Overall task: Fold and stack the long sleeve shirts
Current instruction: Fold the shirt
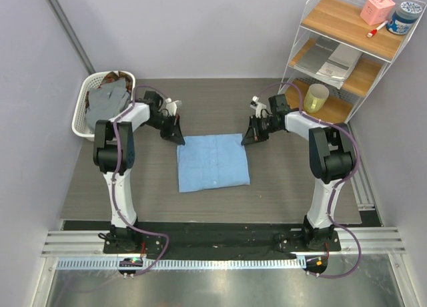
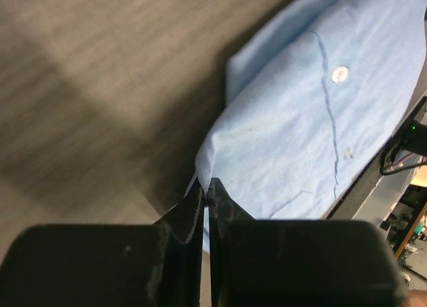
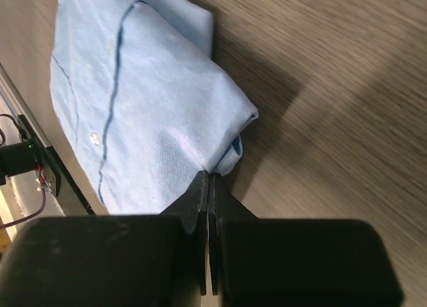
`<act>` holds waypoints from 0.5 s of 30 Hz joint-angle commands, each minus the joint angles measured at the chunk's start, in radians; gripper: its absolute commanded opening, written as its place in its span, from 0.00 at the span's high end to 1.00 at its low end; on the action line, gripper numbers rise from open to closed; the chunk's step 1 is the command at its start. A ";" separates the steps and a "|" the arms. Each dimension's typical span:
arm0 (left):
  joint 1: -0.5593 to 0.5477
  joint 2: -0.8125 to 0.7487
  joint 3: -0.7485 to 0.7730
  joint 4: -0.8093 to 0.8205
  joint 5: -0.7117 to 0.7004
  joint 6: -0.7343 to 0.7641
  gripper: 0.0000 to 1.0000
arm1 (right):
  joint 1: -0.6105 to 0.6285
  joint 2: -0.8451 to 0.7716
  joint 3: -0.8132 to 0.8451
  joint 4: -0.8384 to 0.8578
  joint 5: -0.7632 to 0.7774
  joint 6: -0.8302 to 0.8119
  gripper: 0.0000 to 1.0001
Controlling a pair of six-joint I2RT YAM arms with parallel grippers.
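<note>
Two robot arms pinch the far corners of a folded light blue shirt point(image 1: 212, 162) on a wood-grain counter point(image 1: 133, 180).

From overhead, the shirt lies as a neat rectangle in the middle of the counter, with the left pincer point(image 1: 179, 139) at its far left corner and the right pincer point(image 1: 248, 140) at its far right corner. A white basket point(image 1: 79, 117) at the far left holds a grey shirt point(image 1: 110, 100). In the left wrist view, the left pincer point(image 2: 208, 190) is clenched on the shirt's corner, with a sliver of cloth between the fingers, and a button shows on the shirt. In the right wrist view, the right pincer point(image 3: 209, 180) is clenched on the folded corner where the layers meet.
</note>
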 commanded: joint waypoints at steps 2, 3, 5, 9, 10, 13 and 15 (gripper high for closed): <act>0.000 -0.180 -0.062 -0.009 0.043 0.046 0.99 | 0.048 -0.102 0.024 0.036 -0.026 0.008 0.97; 0.000 -0.189 -0.075 -0.012 0.032 0.049 0.99 | 0.051 -0.099 0.026 0.035 -0.017 0.005 0.97; 0.003 -0.186 -0.080 -0.023 0.012 0.051 0.99 | 0.057 -0.078 0.027 0.035 -0.005 -0.009 0.97; 0.009 -0.148 -0.065 -0.051 0.002 0.058 0.88 | 0.060 -0.026 0.041 0.036 0.008 -0.024 0.96; 0.011 -0.130 -0.062 -0.064 0.006 0.068 0.87 | 0.061 -0.018 0.042 0.041 0.009 -0.023 0.96; 0.027 -0.134 -0.088 -0.005 -0.011 0.037 0.93 | 0.061 0.022 0.053 0.058 0.015 -0.015 0.95; 0.041 -0.134 -0.092 0.018 -0.012 0.025 0.98 | 0.061 0.048 0.062 0.072 0.015 -0.001 0.90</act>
